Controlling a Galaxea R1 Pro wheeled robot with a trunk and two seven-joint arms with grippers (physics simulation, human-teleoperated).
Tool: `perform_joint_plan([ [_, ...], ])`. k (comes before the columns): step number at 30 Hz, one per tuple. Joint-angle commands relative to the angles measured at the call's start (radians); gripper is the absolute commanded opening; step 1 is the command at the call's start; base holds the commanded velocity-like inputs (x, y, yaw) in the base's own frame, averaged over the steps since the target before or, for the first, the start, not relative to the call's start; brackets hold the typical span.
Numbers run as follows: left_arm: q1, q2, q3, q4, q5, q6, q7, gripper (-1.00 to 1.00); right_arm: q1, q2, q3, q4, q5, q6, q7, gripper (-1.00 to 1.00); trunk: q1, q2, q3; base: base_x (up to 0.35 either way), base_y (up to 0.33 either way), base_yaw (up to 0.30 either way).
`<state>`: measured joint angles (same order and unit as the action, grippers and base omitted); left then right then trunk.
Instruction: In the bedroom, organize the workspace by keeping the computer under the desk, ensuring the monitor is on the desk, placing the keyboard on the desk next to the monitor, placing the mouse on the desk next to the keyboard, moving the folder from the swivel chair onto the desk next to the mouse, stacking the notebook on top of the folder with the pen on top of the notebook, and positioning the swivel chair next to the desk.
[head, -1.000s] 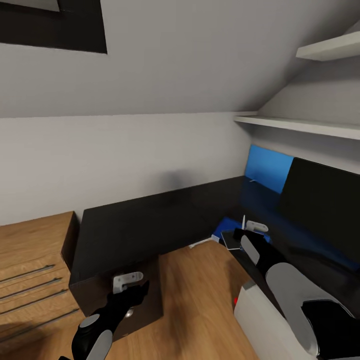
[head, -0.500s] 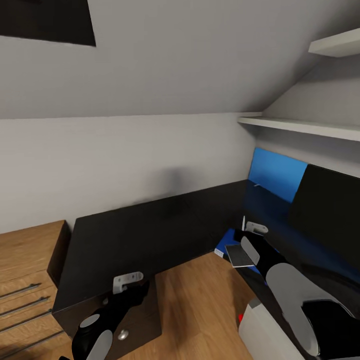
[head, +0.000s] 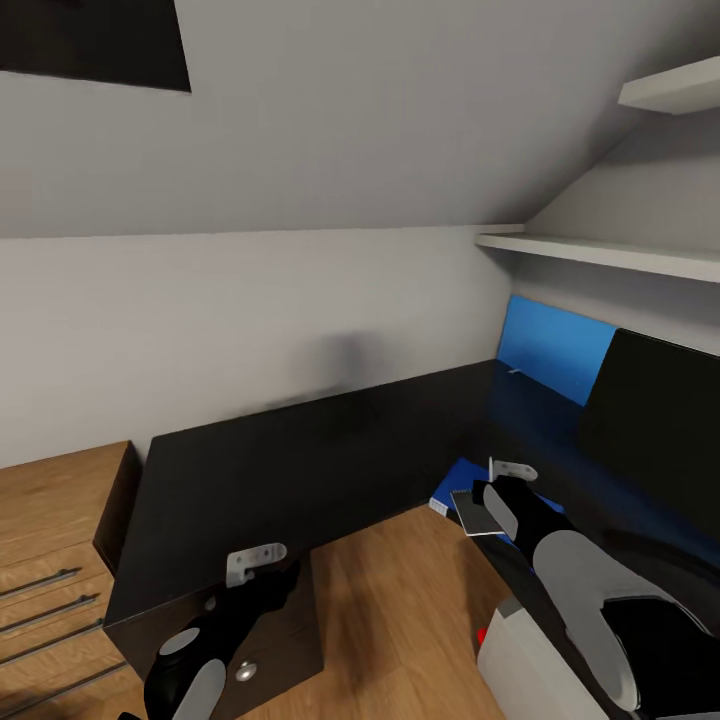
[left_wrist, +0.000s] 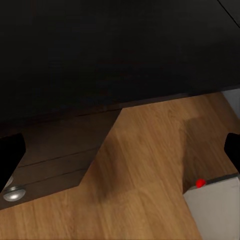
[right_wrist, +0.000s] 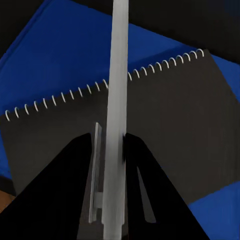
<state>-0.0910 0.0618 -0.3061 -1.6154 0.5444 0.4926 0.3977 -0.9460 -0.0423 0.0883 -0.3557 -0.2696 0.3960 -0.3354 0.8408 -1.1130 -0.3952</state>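
Note:
The black desk (head: 300, 450) runs along the wall and turns the corner to the right. On its right wing lies the blue folder (head: 452, 484) (right_wrist: 55, 55), with the dark grey spiral notebook (head: 478, 512) (right_wrist: 165, 125) on top of it. My right gripper (head: 497, 478) (right_wrist: 112, 170) hangs just above the notebook, shut on the pale pen (head: 491, 468) (right_wrist: 119, 90). The monitor (head: 650, 420) stands black-fronted at the far right. My left gripper (head: 255, 562) is open, low in front of the desk's drawer unit (head: 270, 640) (left_wrist: 55, 160).
A pale box with a small red light (head: 525, 660) (left_wrist: 212, 202) sits on the wooden floor under my right arm. A wooden drawer chest (head: 50, 540) stands left of the desk. White shelves (head: 600, 250) and a sloping ceiling hang above the right wing.
The head view edged forward at first, shifting the picture slightly outward. Since then my right gripper has sunk slightly with the pen toward the notebook. The left arm has kept still.

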Motion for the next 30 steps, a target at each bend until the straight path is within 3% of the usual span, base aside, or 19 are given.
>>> perform_joint_plan([
  [1,-0.001,0.001,-0.002,-0.001,0.01,0.001,0.01,1.0,0.0,-0.001,0.008,-0.002,-0.01,0.006,-0.007,-1.0,0.0,-0.001,-0.001,0.0,0.0,0.0],
  [9,-0.001,-0.002,-0.003,-0.003,0.011,0.0,0.011,1.0,0.0,-0.002,0.008,-0.001,-0.007,0.009,-0.007,-1.0,0.0,-0.001,-0.001,0.0,0.0,0.0],
  [23,-0.001,-0.002,-0.004,-0.003,0.011,0.0,0.013,1.0,0.0,-0.003,0.008,-0.002,-0.006,0.008,-0.007,-1.0,0.046,-0.085,-0.039,0.0,0.0,0.0],
  [24,-0.001,-0.002,-0.004,-0.003,0.011,0.0,0.013,1.0,0.0,-0.003,0.007,-0.002,-0.006,0.008,-0.007,1.0,0.046,-0.085,-0.039,0.0,0.0,0.0],
  [30,-0.001,-0.002,-0.002,-0.003,0.011,0.0,0.012,1.0,0.0,-0.004,0.007,-0.002,-0.007,0.007,-0.007,1.0,0.046,-0.085,-0.039,0.0,0.0,0.0],
])
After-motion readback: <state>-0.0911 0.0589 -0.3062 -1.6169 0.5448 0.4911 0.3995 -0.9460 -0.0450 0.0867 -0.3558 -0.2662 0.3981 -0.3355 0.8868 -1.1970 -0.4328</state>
